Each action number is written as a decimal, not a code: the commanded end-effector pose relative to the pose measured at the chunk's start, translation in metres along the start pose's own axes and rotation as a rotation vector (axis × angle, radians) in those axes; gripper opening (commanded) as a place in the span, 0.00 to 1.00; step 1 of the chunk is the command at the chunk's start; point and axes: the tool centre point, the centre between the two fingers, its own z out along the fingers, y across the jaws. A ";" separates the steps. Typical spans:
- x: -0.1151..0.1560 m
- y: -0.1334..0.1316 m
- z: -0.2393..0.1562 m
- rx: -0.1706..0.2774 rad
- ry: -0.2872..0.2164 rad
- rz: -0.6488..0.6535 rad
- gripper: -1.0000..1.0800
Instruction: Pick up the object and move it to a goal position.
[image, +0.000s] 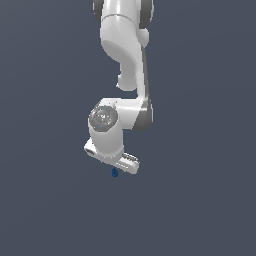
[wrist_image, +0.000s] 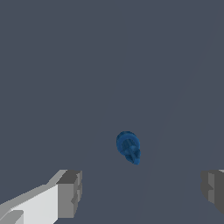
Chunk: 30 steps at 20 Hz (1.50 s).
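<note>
The white arm (image: 125, 75) hangs down over a plain grey-blue floor (image: 200, 200), its gripper (image: 116, 167) low and pointed at the ground. The blob (image: 114, 173), tiny and dark blue, sits just under the gripper's end in the exterior view, though I cannot tell from there whether they touch. From the wrist view, the fingers (wrist_image: 70, 194) stand wide apart, nothing between them, and the blob (wrist_image: 128, 147) lies on the floor beyond the gap, apart from both pads. It looks roundish with a small knobbly end.
</note>
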 end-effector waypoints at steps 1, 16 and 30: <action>0.003 0.001 0.002 0.001 0.001 0.012 0.96; 0.002 0.002 0.049 0.001 0.001 0.015 0.96; 0.004 0.001 0.053 0.001 0.001 0.015 0.00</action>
